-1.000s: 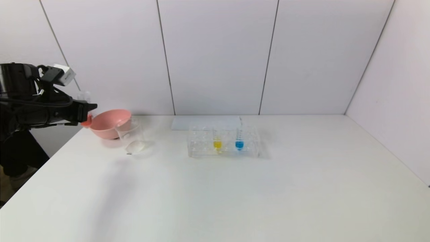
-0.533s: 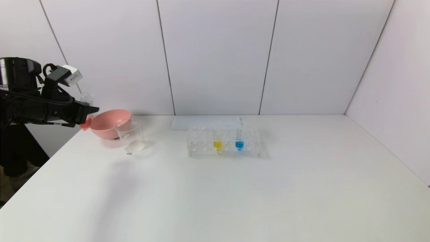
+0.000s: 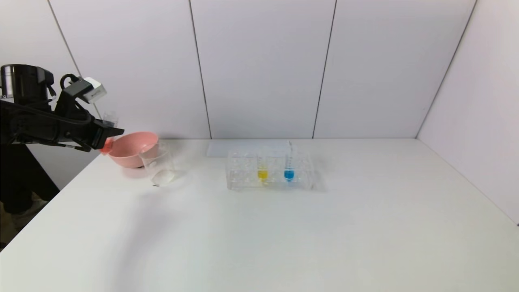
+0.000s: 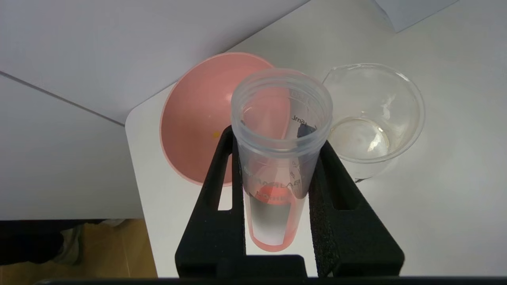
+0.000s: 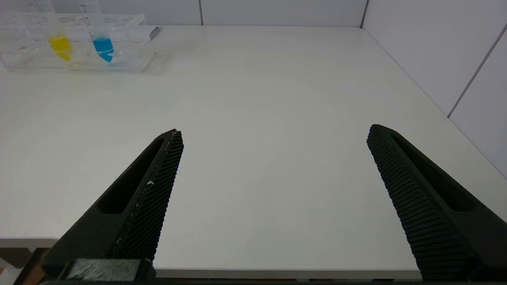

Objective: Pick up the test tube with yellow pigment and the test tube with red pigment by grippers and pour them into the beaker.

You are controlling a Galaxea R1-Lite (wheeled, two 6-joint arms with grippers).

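Nearest, at the desk [image 3: 259, 243] edge well clear of the beaker [image 3: 159, 164]: right claw [image 5: 273, 178] parked low, fingers wide apart, empty. Out of the head view entirely.

Farther in, just short of the beaker and above the desk corner: left claw [image 3: 106, 136] clamped on the test tube with red pigment [image 4: 279, 158], held near upright, open mouth up, red liquid pooled at its base. Not yet tipped; nothing red visible in the beaker. Judged: 1 of 2 tubes lifted, 0 poured.

Directly behind the beaker, touching or nearly so: pink bowl [image 3: 129, 148].

Well apart from the beaker, across the desk: clear tube rack [image 3: 269, 172] with the test tube with yellow pigment [image 3: 262, 172] seated beside a blue-liquid tube [image 3: 288, 172]. Left to do: both pours, plus the yellow pickup.

Hard to make out: beaker contents, seemingly empty; a small yellowish speck inside the bowl, unidentifiable.
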